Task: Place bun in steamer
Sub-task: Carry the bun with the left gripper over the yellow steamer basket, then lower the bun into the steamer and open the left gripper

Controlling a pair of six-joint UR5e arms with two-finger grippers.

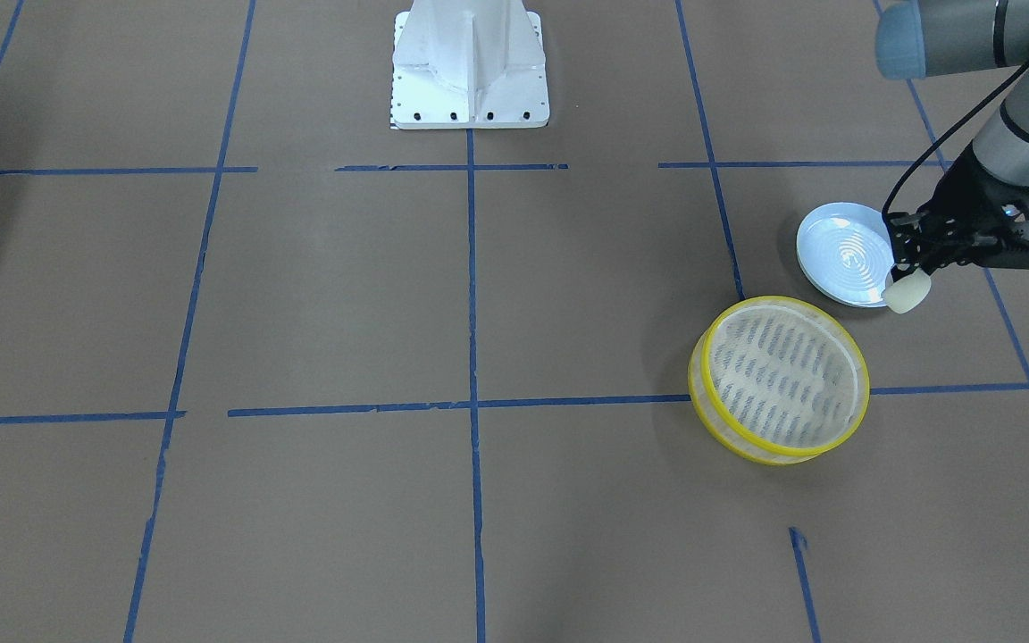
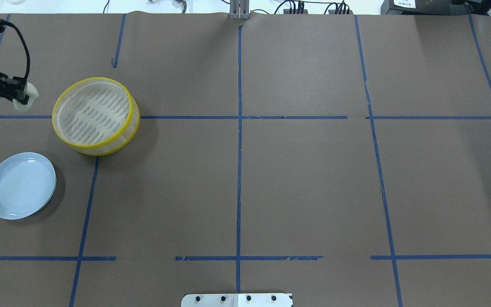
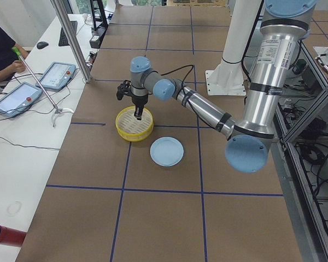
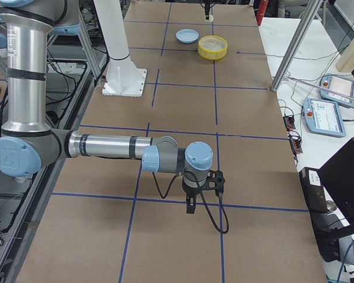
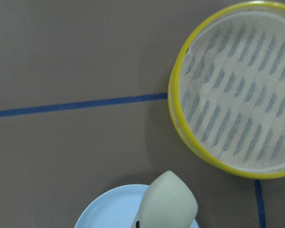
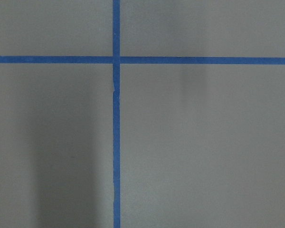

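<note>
My left gripper (image 1: 906,279) is shut on the cream-white bun (image 1: 908,293) and holds it in the air over the near edge of the light blue plate (image 1: 840,254). The steamer (image 1: 782,375), a round basket with a yellow rim and a slotted floor, stands empty on the table just beside the plate. In the left wrist view the bun (image 5: 168,202) hangs over the plate (image 5: 109,209), with the steamer (image 5: 237,90) off to one side. In the overhead view the bun (image 2: 27,97) is left of the steamer (image 2: 95,115). My right gripper (image 4: 190,206) hovers far from them; I cannot tell if it is open or shut.
The table is covered in brown paper with a grid of blue tape. The white robot base (image 1: 470,67) stands at the middle of the robot's side. Tablets and cables (image 4: 330,106) lie on a side table beyond the operators' edge.
</note>
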